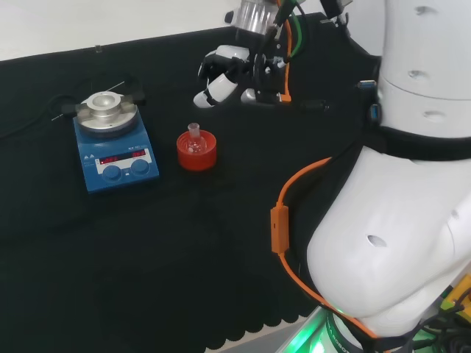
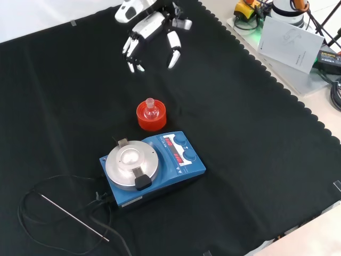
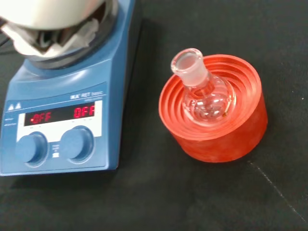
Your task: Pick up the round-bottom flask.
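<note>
On the black tabletop [image 2: 250, 138], front view, the round-bottom flask [image 2: 151, 109] sits upright in a red ribbed stand [image 2: 151, 120], neck up, just beside the blue stirrer plate [image 2: 160, 165]; robot hand [image 2: 152, 26] hangs well apart, farther off & above, fingers [image 2: 173, 50] relaxed, spread downward, holding nothing; approx. straight toward camera & down to reach the neck.
</note>
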